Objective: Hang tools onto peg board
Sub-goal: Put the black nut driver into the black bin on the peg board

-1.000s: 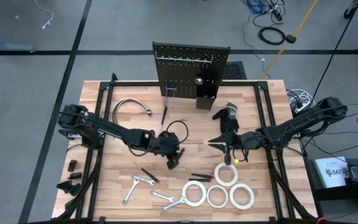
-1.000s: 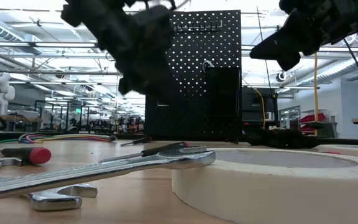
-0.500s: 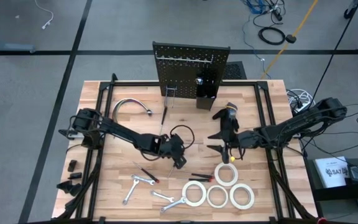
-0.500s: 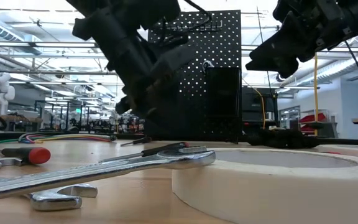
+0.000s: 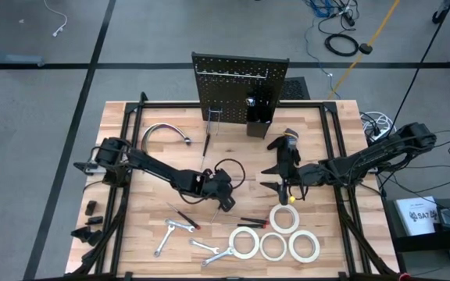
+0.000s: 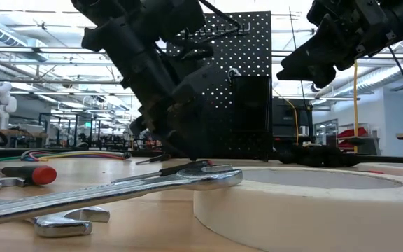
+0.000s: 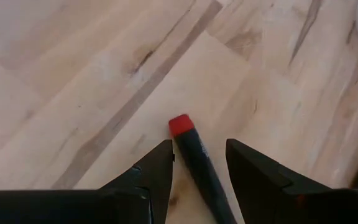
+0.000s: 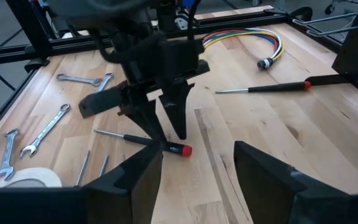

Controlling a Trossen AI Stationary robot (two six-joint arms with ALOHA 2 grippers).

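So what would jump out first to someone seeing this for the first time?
Mid-table, the left gripper is down with open fingers either side of a red-capped black screwdriver. Behind stands the black peg board; four white tape rolls lie along the near edge, below the open right gripper.

A: High view looks straight down over the whole table; low view sits at tabletop height, facing the peg board.

B: Left wrist view is close above a screwdriver. Right wrist view, farther off, shares that screwdriver.
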